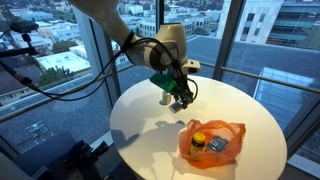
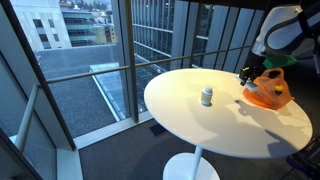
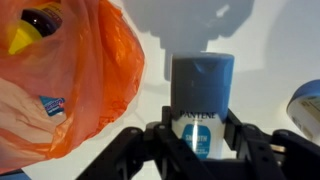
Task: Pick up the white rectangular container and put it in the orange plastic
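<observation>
Wrist view: our gripper [image 3: 196, 150] clamps the bottle [image 3: 200, 95] mid-body, jaws narrow; rigid, light, slick plastic, we judge, near the bag [image 3: 85, 80].

A round white surface [image 2: 200, 130] on a single pedestal stands beside tall windows [image 2: 95, 50] that look out on city buildings. A small pale jar [image 2: 207, 96] stands upright well in from its edge. Near the surface's edge lie a yellow-capped dark bottle [image 1: 199, 137] and a blue-and-white packet [image 1: 216, 146].
</observation>
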